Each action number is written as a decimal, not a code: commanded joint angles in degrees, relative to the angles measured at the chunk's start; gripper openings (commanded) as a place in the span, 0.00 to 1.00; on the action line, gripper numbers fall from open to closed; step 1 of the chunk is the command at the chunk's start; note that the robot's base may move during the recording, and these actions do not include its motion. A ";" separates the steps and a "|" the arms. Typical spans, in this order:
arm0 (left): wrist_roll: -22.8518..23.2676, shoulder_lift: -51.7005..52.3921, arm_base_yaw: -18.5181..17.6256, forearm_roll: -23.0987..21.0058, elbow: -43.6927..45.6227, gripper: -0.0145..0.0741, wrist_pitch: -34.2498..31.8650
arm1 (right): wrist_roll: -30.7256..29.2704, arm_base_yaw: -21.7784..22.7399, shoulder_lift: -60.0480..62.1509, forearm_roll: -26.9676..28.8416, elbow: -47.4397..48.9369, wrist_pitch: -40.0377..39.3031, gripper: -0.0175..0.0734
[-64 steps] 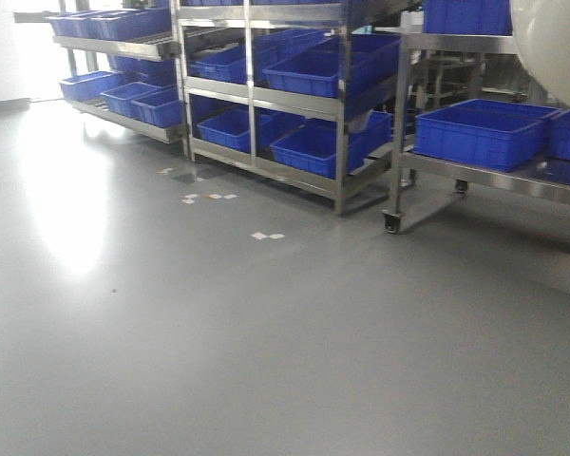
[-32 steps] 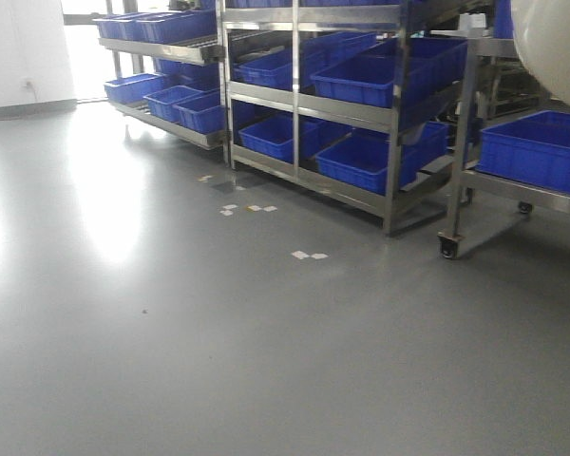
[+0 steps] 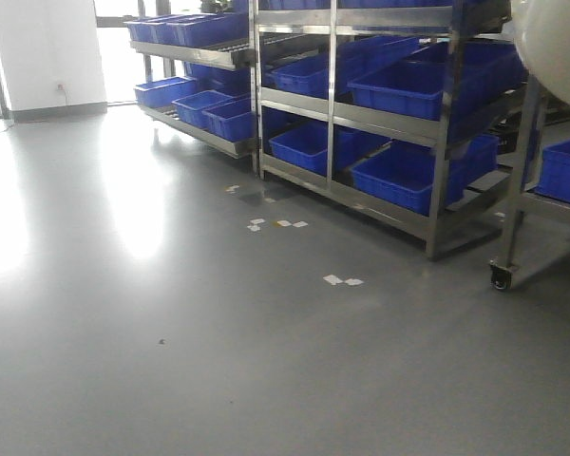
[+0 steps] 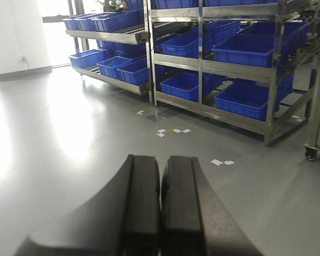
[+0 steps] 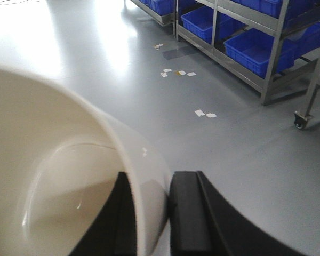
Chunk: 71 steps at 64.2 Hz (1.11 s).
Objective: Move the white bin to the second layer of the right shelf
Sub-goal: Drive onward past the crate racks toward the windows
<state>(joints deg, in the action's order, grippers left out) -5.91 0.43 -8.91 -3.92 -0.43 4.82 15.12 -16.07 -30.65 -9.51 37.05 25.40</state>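
Right end effector [image 5: 154, 213] is clamped on the rim of the smooth cream-white plastic bin [image 5: 53, 160], 1 black finger inside the wall and 1 outside, with the bin's bowl spreading out to its left. Left end effector [image 4: 161, 208] is fully closed, 2 pads pressed together, gripping nothing. Ahead and right of both, well apart across the grey floor [image 5: 229, 160], stands the stainless-steel rack [image 3: 437, 133] loaded with blue rectangular crates [image 3: 404, 176].

Warehouse storeroom, steel racks [image 3: 437, 123] of blue crates [image 3: 408, 176], bare grey floor [image 3: 171, 361]
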 commanded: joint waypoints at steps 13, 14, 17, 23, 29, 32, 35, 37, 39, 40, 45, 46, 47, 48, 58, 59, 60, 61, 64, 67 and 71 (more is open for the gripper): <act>0.20 0.80 -0.21 -0.31 -2.11 0.26 -4.82 | 0.01 0.30 0.02 -0.60 1.75 -5.67 0.25; 0.20 0.80 -0.21 -0.31 -2.11 0.26 -4.82 | 0.01 0.30 0.02 -0.60 1.75 -5.67 0.25; 0.20 0.80 -0.21 -0.31 -2.11 0.26 -4.82 | 0.01 0.30 0.02 -0.60 1.75 -5.67 0.25; 0.20 0.80 -0.21 -0.31 -2.11 0.26 -4.82 | 0.01 0.30 0.02 -0.60 1.75 -5.67 0.25; 0.20 0.80 -0.21 -0.31 -2.11 0.26 -4.82 | 0.01 0.30 0.02 -0.60 1.75 -5.67 0.25; 0.20 0.80 -0.21 -0.31 -2.11 0.26 -4.82 | 0.01 0.30 0.02 -0.60 1.75 -5.67 0.25; 0.20 0.80 -0.21 -0.31 -2.11 0.26 -4.82 | 0.01 0.30 0.02 -0.60 1.75 -5.67 0.25; 0.20 0.80 -0.21 -0.31 -2.11 0.26 -4.82 | 0.01 0.30 0.02 -0.60 1.75 -5.67 0.25; 0.20 0.80 -0.21 -0.31 -2.11 0.26 -4.82 | 0.01 0.30 0.02 -0.60 1.75 -5.67 0.25; 0.20 0.80 -0.21 -0.31 -2.11 0.26 -4.82 | 0.01 0.30 0.02 -0.60 1.75 -5.67 0.25; 0.20 0.80 -0.21 -0.31 -2.11 0.26 -4.82 | 0.01 0.30 0.02 -0.60 1.75 -5.67 0.25; 0.20 0.80 -0.21 -0.31 -2.11 0.26 -4.82 | 0.01 0.30 0.02 -0.60 1.75 -5.67 0.25; 0.20 0.80 -0.21 -0.31 -2.11 0.26 -4.82 | 0.01 0.30 0.02 -0.60 1.75 -5.67 0.25; 0.20 0.80 -0.21 -0.31 -2.11 0.26 -4.82 | 0.01 0.30 0.02 -0.60 1.75 -5.67 0.25; 0.20 0.80 -0.21 -0.31 -2.11 0.26 -4.82 | 0.01 0.30 0.02 -0.60 1.75 -5.67 0.25; 0.20 0.80 -0.21 -0.31 -2.11 0.26 -4.82 | 0.01 0.30 0.02 -0.60 1.75 -5.67 0.25; 0.20 0.80 -0.21 -0.31 -2.11 0.26 -4.82 | 0.01 0.30 0.02 -0.60 1.75 -5.67 0.25; 0.20 0.80 -0.21 -0.31 -2.11 0.26 -4.82 | 0.01 0.30 0.02 -0.60 1.75 -5.67 0.25; 0.20 0.80 -0.21 -0.31 -2.11 0.26 -4.82 | 0.01 0.30 0.02 -0.60 1.75 -5.67 0.25; 0.20 0.80 -0.21 -0.31 -2.11 0.26 -4.82 | 0.01 0.30 0.02 -0.60 1.75 -5.67 0.25; 0.20 0.80 -0.21 -0.31 -2.11 0.26 -4.82 | 0.01 0.30 0.02 -0.60 1.75 -5.67 0.25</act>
<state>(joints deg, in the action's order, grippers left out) -5.91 0.43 -8.91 -3.92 -0.43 4.82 15.12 -16.07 -30.65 -9.51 37.05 25.40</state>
